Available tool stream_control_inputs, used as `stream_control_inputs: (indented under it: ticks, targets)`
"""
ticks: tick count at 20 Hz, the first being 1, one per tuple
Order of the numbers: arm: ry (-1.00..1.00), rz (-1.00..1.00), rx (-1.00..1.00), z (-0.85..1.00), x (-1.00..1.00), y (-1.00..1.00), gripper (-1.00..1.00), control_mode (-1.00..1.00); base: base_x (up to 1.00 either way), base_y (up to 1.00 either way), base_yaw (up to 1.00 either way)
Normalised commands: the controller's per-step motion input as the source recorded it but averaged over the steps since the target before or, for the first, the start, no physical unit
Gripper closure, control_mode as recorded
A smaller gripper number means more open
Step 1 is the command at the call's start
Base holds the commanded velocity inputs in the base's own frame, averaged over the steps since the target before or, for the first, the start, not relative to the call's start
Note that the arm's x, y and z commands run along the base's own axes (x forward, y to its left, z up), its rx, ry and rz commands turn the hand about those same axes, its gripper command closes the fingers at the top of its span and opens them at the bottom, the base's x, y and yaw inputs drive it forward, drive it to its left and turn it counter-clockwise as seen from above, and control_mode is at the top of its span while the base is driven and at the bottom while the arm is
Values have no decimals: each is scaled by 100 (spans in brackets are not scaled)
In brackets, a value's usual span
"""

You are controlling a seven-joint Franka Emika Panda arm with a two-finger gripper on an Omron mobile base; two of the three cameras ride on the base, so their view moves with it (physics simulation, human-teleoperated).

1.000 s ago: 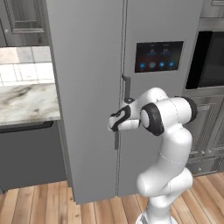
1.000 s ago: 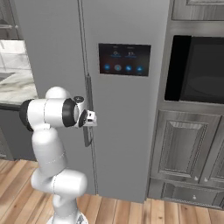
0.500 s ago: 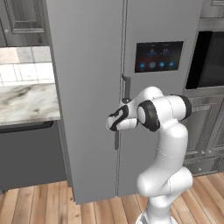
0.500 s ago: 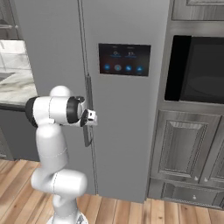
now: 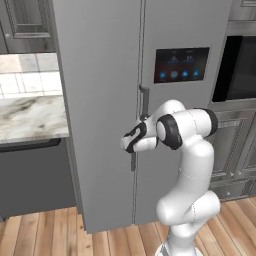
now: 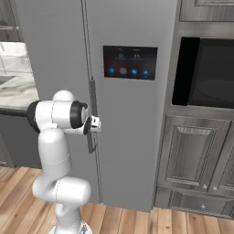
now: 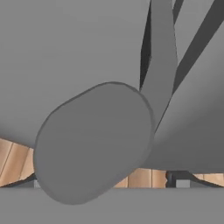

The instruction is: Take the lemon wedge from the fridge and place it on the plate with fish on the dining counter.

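The tall grey fridge point(image 5: 100, 75) point(image 6: 132, 137) stands straight ahead with both doors closed, so the lemon wedge is hidden inside. My gripper point(image 5: 131, 145) point(image 6: 94, 124) is pressed up to the vertical bar handle point(image 5: 145, 102) point(image 6: 93, 96) at the door seam, around its lower half. In the hand view the handle point(image 7: 94, 144) looms very close as a rounded grey bar, with a second bar behind it. The jaws stand open around the handle, not clamped on it. The plate, the fish and the dining counter are out of view.
A marble worktop point(image 5: 25, 120) backed by white tiles lies left of the fridge over a dark unit. A black built-in oven point(image 6: 205, 73) and grey panelled cabinet doors point(image 6: 192, 155) stand to the right. Wooden floor point(image 5: 40, 235) runs below.
The forearm and hand have edged slightly left and closer in against the handle. The fridge doors have not moved.
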Motion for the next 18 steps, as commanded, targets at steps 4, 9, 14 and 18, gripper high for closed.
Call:
stream_control_inputs:
  ticks: [4, 9, 14, 18]
  targets:
    - [-4, 0, 0, -22, 42, 6, 100, -100, 0, 0, 0]
    - [-1, 0, 0, -4, 12, 0, 100, -100, 0, 0, 0]
    - [0, 0, 0, 0, -4, 0, 100, -100, 0, 0, 0]
    - [-2, 1, 0, 7, -53, 31, 100, -100, 0, 0, 0]
